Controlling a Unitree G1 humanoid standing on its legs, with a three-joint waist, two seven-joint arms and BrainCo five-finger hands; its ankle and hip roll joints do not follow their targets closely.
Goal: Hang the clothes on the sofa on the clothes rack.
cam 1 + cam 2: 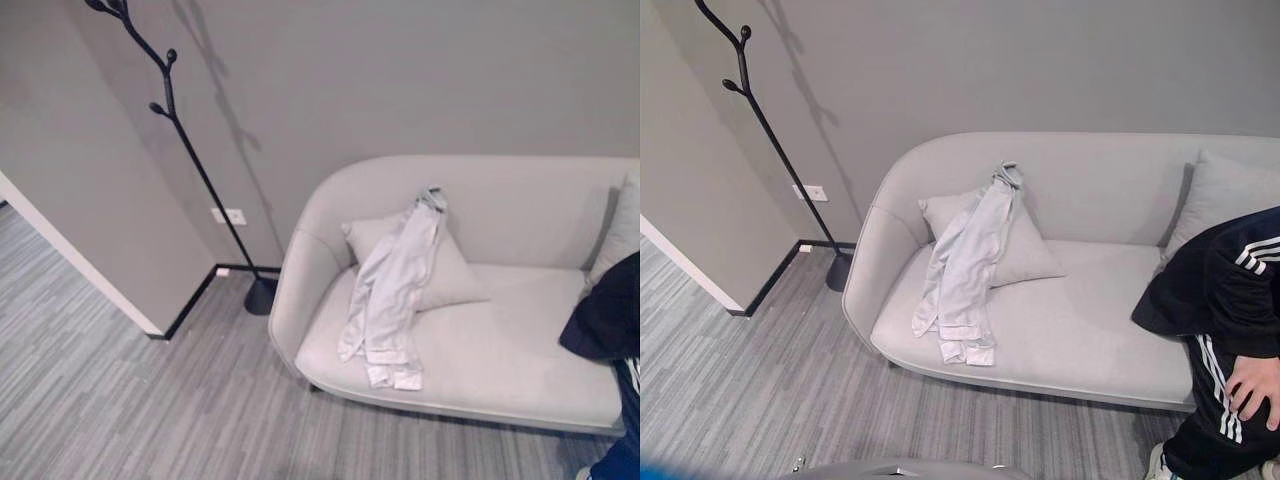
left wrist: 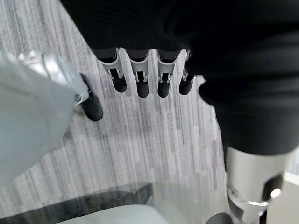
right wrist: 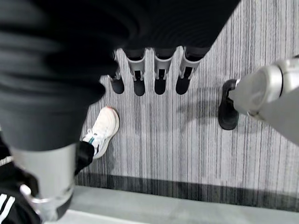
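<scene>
The pale grey sofa [image 1: 1070, 340] looks matt woven cloth; the crumpled whitish cloth shirt [image 1: 965, 270] soft and thin. The slim black branching clothes rack [image 1: 190, 160] seems matt metal. Grey streaked floor [image 1: 110, 400], perhaps low-pile carpet.

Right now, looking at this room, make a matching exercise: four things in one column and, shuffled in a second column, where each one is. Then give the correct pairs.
Things:
1. pale shirt
2. clothes rack
3. person in a dark tracksuit
4. left hand

Places:
A. standing on the floor against the wall, beside the sofa's rounded end
B. hanging open above the grey striped floor, holding nothing
C. draped over a cushion and down onto the sofa seat
D. sitting at the sofa's far end from the rack

Pairs: 1-C, 2-A, 3-D, 4-B
</scene>
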